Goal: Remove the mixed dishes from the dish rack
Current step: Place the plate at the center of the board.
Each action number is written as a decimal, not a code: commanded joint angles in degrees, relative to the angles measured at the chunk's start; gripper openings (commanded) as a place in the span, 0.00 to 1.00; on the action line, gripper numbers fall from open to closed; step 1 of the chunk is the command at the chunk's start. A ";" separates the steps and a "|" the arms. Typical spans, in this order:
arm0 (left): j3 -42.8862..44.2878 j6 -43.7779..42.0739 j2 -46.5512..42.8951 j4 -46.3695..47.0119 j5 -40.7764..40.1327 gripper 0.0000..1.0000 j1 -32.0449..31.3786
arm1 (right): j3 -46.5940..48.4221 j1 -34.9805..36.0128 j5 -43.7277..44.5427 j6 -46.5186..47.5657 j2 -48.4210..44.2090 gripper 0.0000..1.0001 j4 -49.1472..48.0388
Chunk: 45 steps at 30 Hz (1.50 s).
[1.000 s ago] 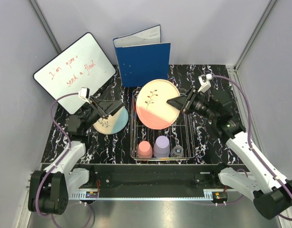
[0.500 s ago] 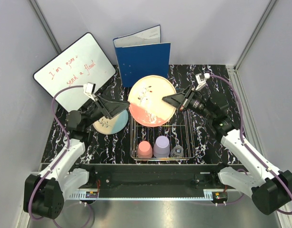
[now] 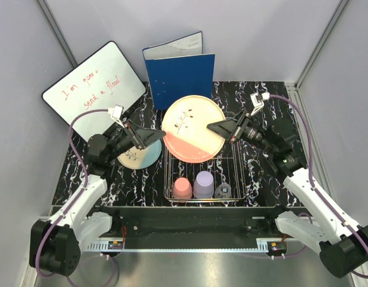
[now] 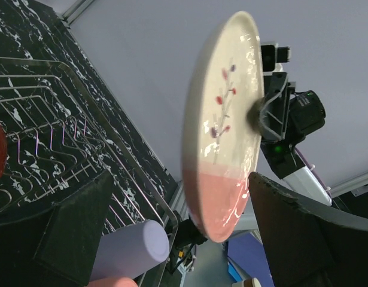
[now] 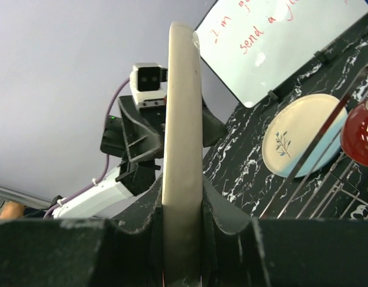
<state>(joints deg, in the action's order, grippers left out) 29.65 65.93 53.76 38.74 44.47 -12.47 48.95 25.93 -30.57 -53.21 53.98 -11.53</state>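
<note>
Top view: the pink plate (image 3: 192,128) hangs over the dish rack (image 3: 231,173). The right gripper (image 3: 215,127) pinches its edge at 3 o'clock. The left gripper (image 3: 155,136) is spread wide at 9 o'clock. The whiteboard (image 3: 94,89) says "send a flood" in red.
Left wrist view: the plate stands on edge between wide-apart fingers (image 4: 76,227).
Right wrist view: both fingers squeeze the plate's rim.

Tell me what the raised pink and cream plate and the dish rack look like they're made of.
The salmon-and-cream plate: likely glazed ceramic, judging by its glossy sheen, thick rounded rim and painted sprig. The dish rack: thin silvery wire grid, probably chromed or stainless metal.
</note>
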 commanded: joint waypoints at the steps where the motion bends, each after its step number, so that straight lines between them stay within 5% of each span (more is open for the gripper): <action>1: 2.34 -1.60 0.91 1.07 -1.05 0.99 -1.06 | 4.14 0.26 -2.21 -2.77 -1.68 0.00 -11.06; 9: 5.42 -1.77 4.51 4.59 0.00 0.91 -8.00 | 1.41 0.96 -6.87 -7.87 5.61 0.00 -18.62; 13: 6.21 -2.47 5.74 4.68 0.00 0.51 -10.12 | 1.06 1.23 -7.05 -7.44 6.23 0.00 -18.53; 14: 6.21 -2.56 5.83 4.59 -0.08 0.27 -10.29 | 1.06 1.31 -7.14 -6.82 6.14 0.00 -17.66; 17: 6.04 -2.82 5.92 3.71 -0.78 0.00 -10.38 | 0.80 1.31 -7.05 -5.94 5.97 0.00 -15.99; 20: 5.51 -3.53 4.78 3.18 -1.83 0.00 -10.47 | 0.71 1.31 -7.22 -5.42 5.88 0.00 -14.58; 22: 4.98 -4.66 2.08 0.56 -3.85 0.00 -10.38 | 0.71 1.23 -7.05 -4.89 5.53 0.13 -13.53; 23: 4.63 -6.67 0.84 -1.28 -6.65 0.00 -10.30 | 0.97 1.40 -6.70 -3.67 5.00 0.42 -11.95; 26: 4.63 -10.63 -4.96 -8.57 -11.58 0.00 -9.86 | 2.55 1.31 -5.39 -0.16 3.69 0.96 -6.43; 27: 4.72 -11.17 -6.20 -11.81 -12.03 0.00 -8.72 | 2.99 1.31 -4.86 0.73 3.25 1.00 -4.92; 34: 5.76 -10.29 -13.49 -22.10 -11.94 0.00 3.49 | 6.51 1.23 4.36 7.76 -1.06 1.00 8.95; 38: 11.74 -18.29 -14.82 -45.63 -26.40 0.00 6.32 | 5.99 1.31 13.51 11.37 -5.97 1.00 15.04; 45: 10.78 -17.33 -14.21 -51.57 -35.32 0.00 10.45 | 4.58 1.31 14.83 13.39 -9.06 1.00 18.91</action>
<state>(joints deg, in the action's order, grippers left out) 36.86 48.82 40.27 -13.82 15.66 -3.88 53.04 27.00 -18.98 -42.78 45.80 3.75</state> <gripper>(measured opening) 0.202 0.994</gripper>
